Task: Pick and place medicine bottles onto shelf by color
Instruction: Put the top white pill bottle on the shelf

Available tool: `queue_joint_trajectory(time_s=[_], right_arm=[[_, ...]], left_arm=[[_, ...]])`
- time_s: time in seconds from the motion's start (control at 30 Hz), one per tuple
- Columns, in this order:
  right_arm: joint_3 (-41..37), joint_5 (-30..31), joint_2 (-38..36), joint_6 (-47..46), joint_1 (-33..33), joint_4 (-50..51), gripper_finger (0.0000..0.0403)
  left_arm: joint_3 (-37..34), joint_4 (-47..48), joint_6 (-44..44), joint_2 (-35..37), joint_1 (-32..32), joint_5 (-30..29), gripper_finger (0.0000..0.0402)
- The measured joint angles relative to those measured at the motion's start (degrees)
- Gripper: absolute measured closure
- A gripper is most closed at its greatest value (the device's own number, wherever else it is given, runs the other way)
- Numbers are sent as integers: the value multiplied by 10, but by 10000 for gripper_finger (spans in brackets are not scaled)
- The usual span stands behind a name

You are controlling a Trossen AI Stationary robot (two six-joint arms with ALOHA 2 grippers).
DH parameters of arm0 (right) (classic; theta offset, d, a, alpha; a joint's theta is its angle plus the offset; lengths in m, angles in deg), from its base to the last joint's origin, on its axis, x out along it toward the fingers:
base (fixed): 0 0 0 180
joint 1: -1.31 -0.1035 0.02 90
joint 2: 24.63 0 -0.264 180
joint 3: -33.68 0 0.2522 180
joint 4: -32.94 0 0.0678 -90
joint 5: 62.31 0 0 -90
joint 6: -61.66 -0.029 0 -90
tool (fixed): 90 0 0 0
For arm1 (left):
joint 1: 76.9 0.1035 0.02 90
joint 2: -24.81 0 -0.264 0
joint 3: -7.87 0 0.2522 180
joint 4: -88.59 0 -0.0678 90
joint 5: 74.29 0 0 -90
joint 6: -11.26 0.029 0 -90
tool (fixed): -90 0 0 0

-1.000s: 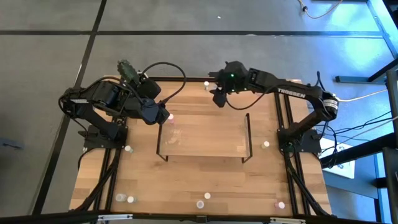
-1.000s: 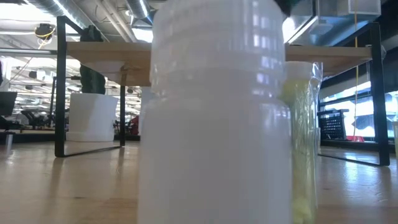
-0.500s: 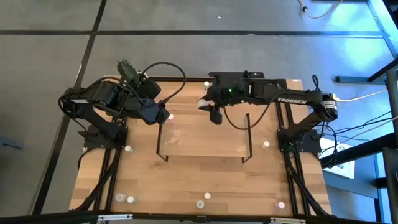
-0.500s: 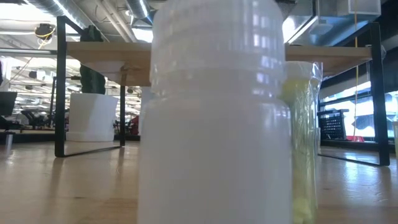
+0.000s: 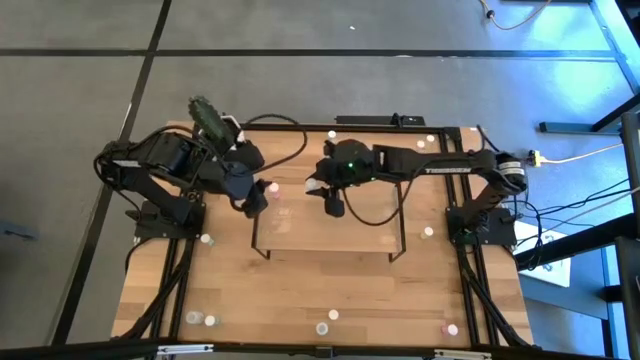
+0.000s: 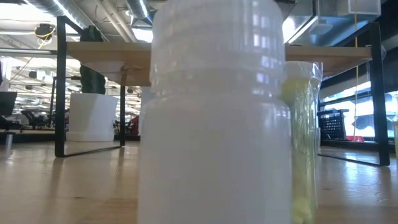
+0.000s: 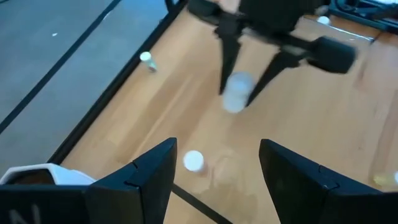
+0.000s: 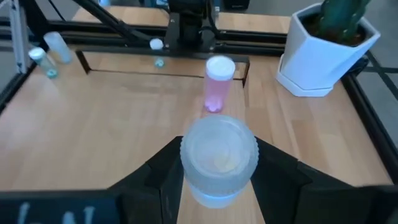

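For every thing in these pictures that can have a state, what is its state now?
right gripper: shut on a white-capped bottle, above the shelf
left gripper: open, empty, at the shelf's left end
pink bottle: upright on the shelf
cactus pot: upright on the table

A pink bottle (image 8: 217, 86) with a pale cap stands upright on the shelf (image 5: 330, 215), toward its left end. A pale bottle (image 8: 218, 158) hangs above the light-wood board, pinched between the right gripper's (image 5: 334, 203) fingers. Other tiny bottles (image 5: 325, 322) lie scattered along the table's near edge.
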Motion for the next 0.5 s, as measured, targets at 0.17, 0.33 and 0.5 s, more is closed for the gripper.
queue_joint_trajectory(time_s=[0.17,0.33,0.5], right_arm=[[0,-28,28,7,0,-35,242],[0,-29,49,55,-1,-38,242],[-1,-30,63,81,0,-45,242]], left_arm=[[0,0,0,0,-14,-1,179],[0,-1,0,0,-16,-2,179],[0,-2,1,0,-16,-2,179]])
